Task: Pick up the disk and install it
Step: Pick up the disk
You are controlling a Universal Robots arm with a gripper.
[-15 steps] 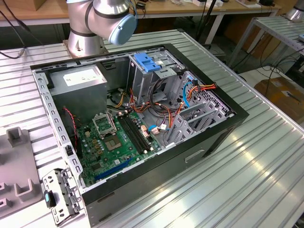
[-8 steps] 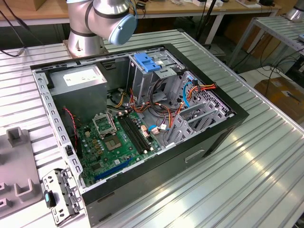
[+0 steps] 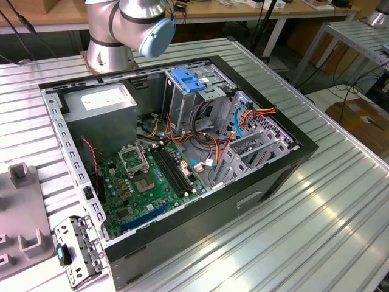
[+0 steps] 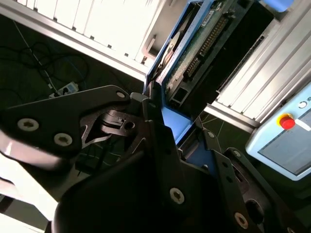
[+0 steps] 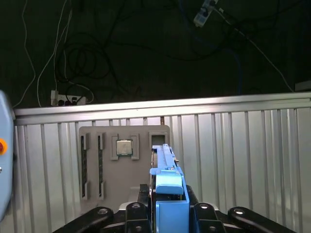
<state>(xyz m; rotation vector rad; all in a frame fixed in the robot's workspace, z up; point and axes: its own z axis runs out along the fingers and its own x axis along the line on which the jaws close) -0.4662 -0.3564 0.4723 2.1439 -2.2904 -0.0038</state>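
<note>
My gripper (image 4: 170, 127) is shut on the disk (image 4: 204, 43), which stands on edge between the black fingers (image 4: 155, 121). In the second wrist view the disk's green circuit-board side and a blue side rail face the camera. In the first wrist view the disk (image 5: 169, 187) is edge-on, its blue rail uppermost, with my gripper (image 5: 169, 213) clamped on both sides. It hangs in the air over the ribbed metal table (image 5: 233, 145), beside a grey fixture tray (image 5: 97, 160) that holds a small square chip (image 5: 124, 147).
The open computer case (image 3: 292, 159) lies on the table with its motherboard (image 3: 152, 176) exposed. A metal drive cage with a blue latch tab (image 3: 185, 79) stands near the arm's base (image 3: 109, 42). A grey box with a white sticker (image 3: 100, 100) fills one corner. Loose cables (image 3: 206, 143) cross the middle.
</note>
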